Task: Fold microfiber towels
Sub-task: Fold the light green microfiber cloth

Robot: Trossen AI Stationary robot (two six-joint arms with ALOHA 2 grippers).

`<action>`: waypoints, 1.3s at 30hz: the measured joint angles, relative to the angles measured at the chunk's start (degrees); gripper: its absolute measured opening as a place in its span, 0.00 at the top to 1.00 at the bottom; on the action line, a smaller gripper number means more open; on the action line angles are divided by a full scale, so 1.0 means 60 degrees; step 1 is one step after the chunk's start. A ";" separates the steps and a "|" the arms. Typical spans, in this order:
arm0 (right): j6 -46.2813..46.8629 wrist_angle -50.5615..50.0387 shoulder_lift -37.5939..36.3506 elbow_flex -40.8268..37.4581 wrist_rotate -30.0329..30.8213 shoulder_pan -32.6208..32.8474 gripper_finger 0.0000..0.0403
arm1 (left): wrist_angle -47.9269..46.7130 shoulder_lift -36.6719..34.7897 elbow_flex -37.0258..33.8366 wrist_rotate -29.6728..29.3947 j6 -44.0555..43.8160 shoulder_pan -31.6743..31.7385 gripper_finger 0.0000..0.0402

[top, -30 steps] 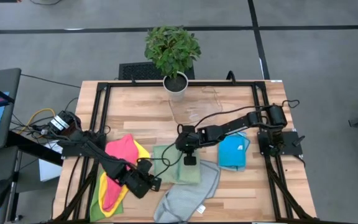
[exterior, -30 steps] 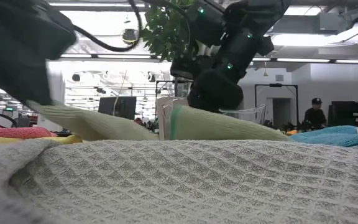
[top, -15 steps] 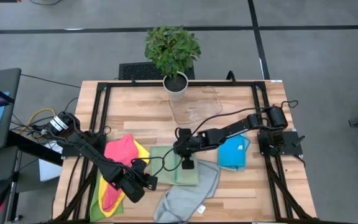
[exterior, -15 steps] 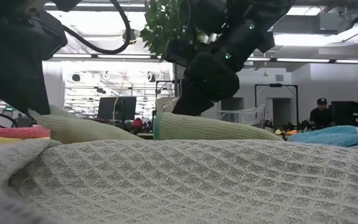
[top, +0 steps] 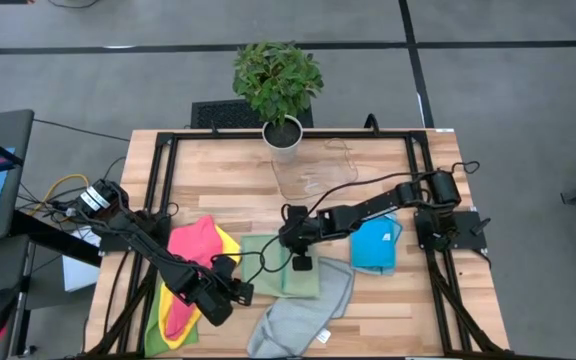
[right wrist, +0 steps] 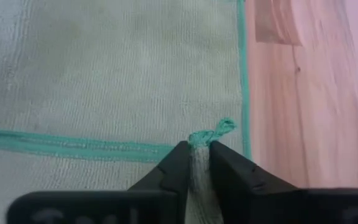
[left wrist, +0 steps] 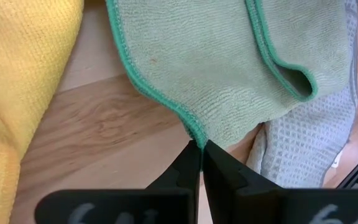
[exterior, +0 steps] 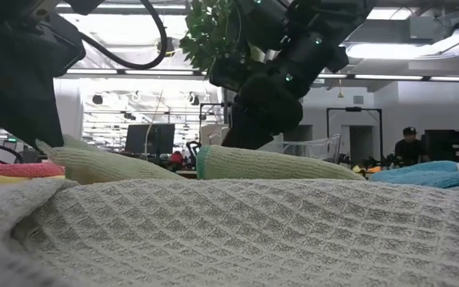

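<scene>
From above, the green towel point(top: 280, 265) lies mid-table between the pink towel point(top: 194, 245) and the blue towel point(top: 375, 245), with the clear tray point(top: 318, 170) beside the potted plant point(top: 278, 85); whether anything lies in the tray cannot be told. Low view: grey waffle cloth point(exterior: 237, 231) fills the foreground. Left wrist: left gripper point(left wrist: 199, 152) pinched together on the green towel's corner. Right wrist: right gripper point(right wrist: 199, 154), fingers slightly apart around its teal hem.
</scene>
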 joint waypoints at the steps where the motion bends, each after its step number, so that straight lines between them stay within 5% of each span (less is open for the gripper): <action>1: 0.0000 0.0037 0.0000 0.0004 -0.0035 0.0000 0.76 | 0.0000 0.0000 0.0000 0.0000 0.0000 0.0001 0.99; 10: 0.0162 -0.1403 -0.0381 0.0561 -0.0049 -0.0239 0.56 | 0.0016 0.0000 0.0000 -0.0004 -0.0005 0.0001 0.99; 18: 0.1154 -0.1421 -0.1860 0.0020 0.0425 -0.0210 0.53 | 0.0006 0.0004 0.0004 -0.0008 0.0169 -0.0002 0.99; 24: 0.3443 0.2334 -0.3016 -0.2395 0.0687 0.0920 0.59 | -0.0014 0.0004 0.0004 -0.0221 0.0219 0.0000 0.99; 27: 0.3998 0.4464 -0.2695 -0.3242 0.1742 0.2013 0.62 | -0.0004 0.0004 0.0004 -0.0237 0.0213 0.0001 0.99; 33: 0.4221 0.5992 -0.0990 -0.3029 0.3649 0.3551 0.71 | 0.0020 0.0004 0.0004 -0.0193 0.0160 0.0001 0.99; 39: 0.4695 0.6769 0.0276 -0.2383 0.3949 0.3869 0.77 | 0.0060 0.0004 0.0007 -0.0043 0.0171 0.0001 0.99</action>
